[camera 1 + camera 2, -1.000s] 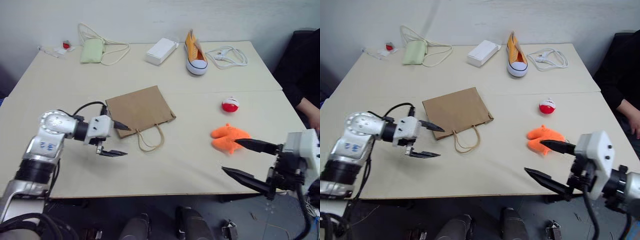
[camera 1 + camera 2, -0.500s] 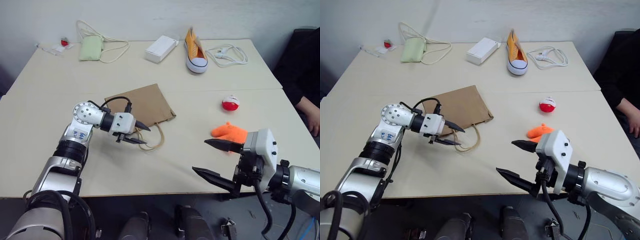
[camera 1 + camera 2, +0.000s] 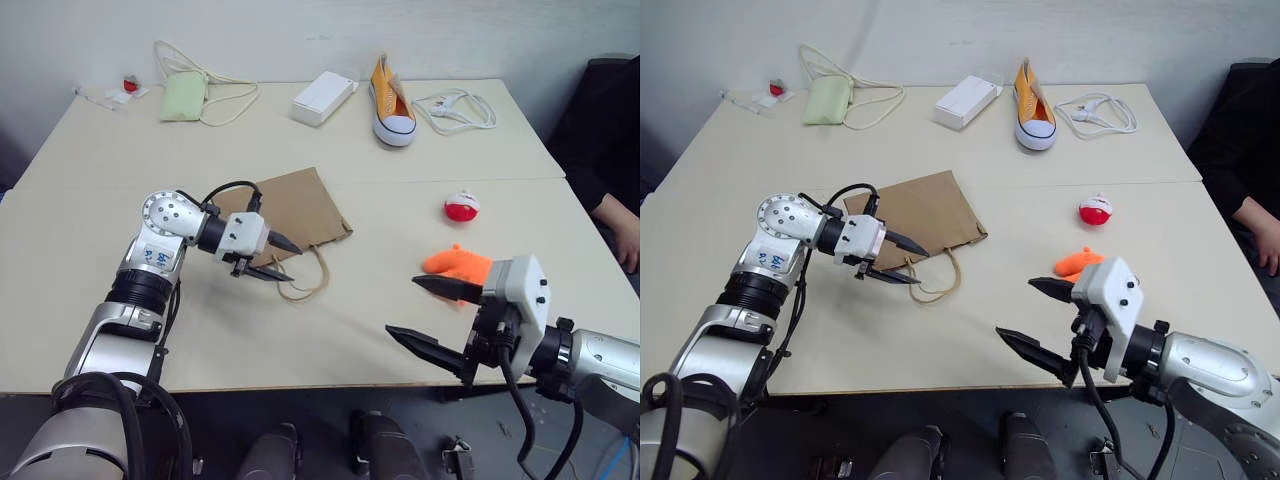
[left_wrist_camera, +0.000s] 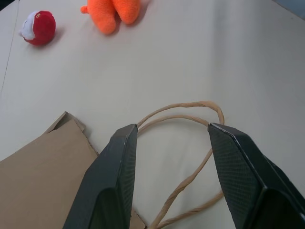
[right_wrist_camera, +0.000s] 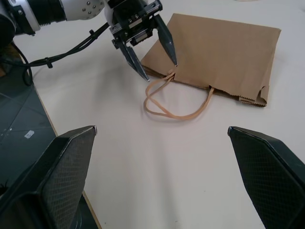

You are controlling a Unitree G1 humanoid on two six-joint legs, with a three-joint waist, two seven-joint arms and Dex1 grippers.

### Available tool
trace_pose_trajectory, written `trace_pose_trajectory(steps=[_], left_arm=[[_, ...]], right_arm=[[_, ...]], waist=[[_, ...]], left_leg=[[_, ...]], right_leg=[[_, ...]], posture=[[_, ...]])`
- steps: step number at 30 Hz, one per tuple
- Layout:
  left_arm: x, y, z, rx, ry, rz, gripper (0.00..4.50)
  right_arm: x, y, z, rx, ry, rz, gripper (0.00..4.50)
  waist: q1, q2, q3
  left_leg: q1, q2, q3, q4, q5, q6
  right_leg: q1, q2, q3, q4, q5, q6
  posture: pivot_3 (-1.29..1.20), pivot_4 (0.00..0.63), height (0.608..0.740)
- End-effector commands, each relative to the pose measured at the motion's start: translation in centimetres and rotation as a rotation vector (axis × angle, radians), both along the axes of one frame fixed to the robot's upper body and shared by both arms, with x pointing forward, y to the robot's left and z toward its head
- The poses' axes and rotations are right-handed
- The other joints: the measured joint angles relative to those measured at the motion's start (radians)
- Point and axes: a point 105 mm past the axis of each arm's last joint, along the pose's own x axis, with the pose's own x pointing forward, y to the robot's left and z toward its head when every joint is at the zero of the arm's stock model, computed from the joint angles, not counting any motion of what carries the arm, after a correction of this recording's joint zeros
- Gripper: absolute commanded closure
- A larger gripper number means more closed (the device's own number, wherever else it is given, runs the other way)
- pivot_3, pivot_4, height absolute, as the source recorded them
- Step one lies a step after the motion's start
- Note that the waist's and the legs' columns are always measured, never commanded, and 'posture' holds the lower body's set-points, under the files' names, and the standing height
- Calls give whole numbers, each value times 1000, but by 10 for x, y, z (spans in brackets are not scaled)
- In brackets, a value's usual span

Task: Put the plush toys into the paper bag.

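Desk surface is seen carrying all items, pale and bare toward the front edge. The paper bag is laid flat near the desk's middle, its two cord handles looped out toward the front edge. The left gripper is held just over the bag's mouth edge, beside the handles; its jaws are partly spread, with one handle cord lying between them in the left wrist view, and nothing is seen pinched. The right gripper is held at the front right of the desk, well apart from the bag, its jaws spread wide and empty. An orange sneaker is stood at the far edge, with a white box beside it. The orange plush toy is lying on the desk just beyond the right gripper. The red-and-white plush ball is resting further back, near the orange toy but not touching it.
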Motion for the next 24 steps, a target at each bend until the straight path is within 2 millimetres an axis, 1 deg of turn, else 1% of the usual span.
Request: trace_pose_trajectory(steps=[1, 7, 11, 14, 18, 24], left_arm=[[-5, 0, -4, 41, 5, -58, 2082], [-7, -5, -19, 100, -15, -108, 2082], [-3, -13, -24, 107, -39, -110, 2082], [-2, -20, -25, 103, -28, -129, 2670], [-1, -19, -21, 98, -11, -132, 3931], [1, -12, -6, 75, -10, -116, 3931]], right_arm=[[1, 1, 8, 20, -45, -7, 0], [2, -1, 10, 23, -54, -30, 0], [3, -2, 11, 27, -59, -45, 0], [2, -1, 10, 29, -59, -47, 0], [1, -2, 11, 27, -60, -55, 0], [2, -5, 11, 29, -61, -71, 0]], waist=[[0, 0, 0], [1, 0, 0], [1, 0, 0], [3, -1, 0], [0, -1, 0], [-1, -1, 0]], left_leg=[[0, 0, 0, 0, 0, 0], [0, 0, 0, 0, 0, 0], [0, 0, 0, 0, 0, 0], [0, -1, 0, 0, 0, 0], [0, 0, 0, 0, 0, 0], [0, 0, 0, 0, 0, 0]], right_leg=[[0, 0, 0, 0, 0, 0], [0, 0, 0, 0, 0, 0], [0, 0, 0, 0, 0, 0], [0, 0, 0, 0, 0, 0], [0, 0, 0, 1, 0, 0], [0, 0, 0, 4, 0, 0]], posture=[[0, 150, 740], [0, 150, 740], [0, 150, 740], [0, 150, 740], [0, 150, 740], [0, 150, 740]])
